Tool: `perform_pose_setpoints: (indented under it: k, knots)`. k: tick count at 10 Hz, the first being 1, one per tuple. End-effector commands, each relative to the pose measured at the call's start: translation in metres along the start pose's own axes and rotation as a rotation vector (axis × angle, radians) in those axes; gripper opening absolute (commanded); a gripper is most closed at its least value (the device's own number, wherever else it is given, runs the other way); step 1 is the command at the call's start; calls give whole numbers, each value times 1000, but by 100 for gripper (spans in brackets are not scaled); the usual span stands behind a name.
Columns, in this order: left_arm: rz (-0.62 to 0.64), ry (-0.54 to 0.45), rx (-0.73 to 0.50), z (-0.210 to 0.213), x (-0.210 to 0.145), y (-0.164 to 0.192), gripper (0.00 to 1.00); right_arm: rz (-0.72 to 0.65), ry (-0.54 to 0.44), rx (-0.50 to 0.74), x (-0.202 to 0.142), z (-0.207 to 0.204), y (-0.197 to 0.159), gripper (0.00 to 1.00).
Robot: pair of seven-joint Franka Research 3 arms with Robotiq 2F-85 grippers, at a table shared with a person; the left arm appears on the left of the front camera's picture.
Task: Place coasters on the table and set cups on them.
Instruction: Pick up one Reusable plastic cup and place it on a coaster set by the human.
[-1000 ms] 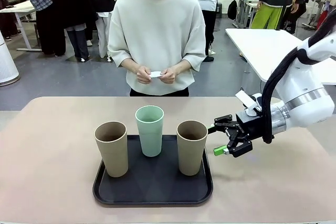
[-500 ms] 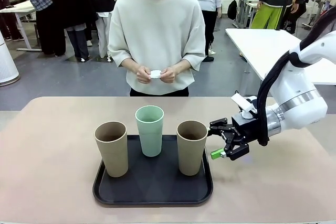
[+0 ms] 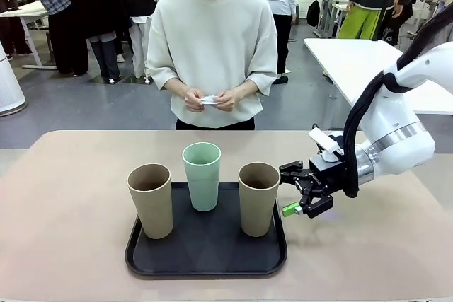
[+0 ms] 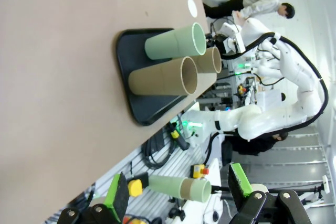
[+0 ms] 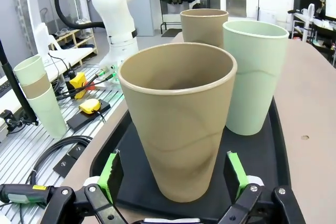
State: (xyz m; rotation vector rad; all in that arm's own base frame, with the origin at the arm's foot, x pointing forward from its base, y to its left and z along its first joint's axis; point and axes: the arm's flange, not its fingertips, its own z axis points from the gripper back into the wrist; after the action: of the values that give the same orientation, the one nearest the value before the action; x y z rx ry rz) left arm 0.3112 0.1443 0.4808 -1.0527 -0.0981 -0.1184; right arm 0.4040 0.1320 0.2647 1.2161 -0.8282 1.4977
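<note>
Beige-pink and round-cornered, the table (image 3: 71,175) carries a black rectangular tray (image 3: 205,259) near its front middle.

**Front view**
- Three tall tapered matte cups without handles stand upright on the tray. These are the left tan-brown cup (image 3: 150,203), the mint-green cup (image 3: 202,178) set farther back in the middle, and the right tan-brown cup (image 3: 257,203).
- The right gripper (image 3: 287,190) reaches in level from the right. Its fingers are spread apart and hold nothing, and the tips are just beside the outer wall of the right tan-brown cup.
- The person at the far side holds the thin white coasters (image 3: 210,100) between both hands (image 3: 228,101) at waist height, well apart from the tabletop.

**Left wrist view**
- The left gripper (image 4: 178,190) is at the bottom edge with its green pads (image 4: 116,198) spread wide and nothing between them.
- The scene appears rolled sideways. The tray and its three cups lie well ahead on the table, with the left tan-brown cup (image 4: 163,80) nearest the camera.
- The white right arm (image 4: 283,61) is beyond the tray.

**Right wrist view**
- The right tan-brown cup (image 5: 178,119) stands on the tray directly ahead, centred between the two green pads.
- A clear gap shows between each pad and the cup wall, so there is no contact.
- The tips have not yet passed the cup's sides.
- The mint-green cup (image 5: 252,77) stands behind it to the right, and the left tan-brown cup (image 5: 202,24) is farthest away.
</note>
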Motion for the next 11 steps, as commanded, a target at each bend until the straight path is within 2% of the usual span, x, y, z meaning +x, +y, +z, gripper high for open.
perform_pose_setpoints:
  k: [1, 11]
  knots:
    - [-8, -2, -9, 1, -1, -1, 100, 24, -20, -15, -5, -7, -10, 100]
    - [-8, -2, -9, 1, -1, -1, 100, 15, -18, -26, -13, -32, -25, 100]
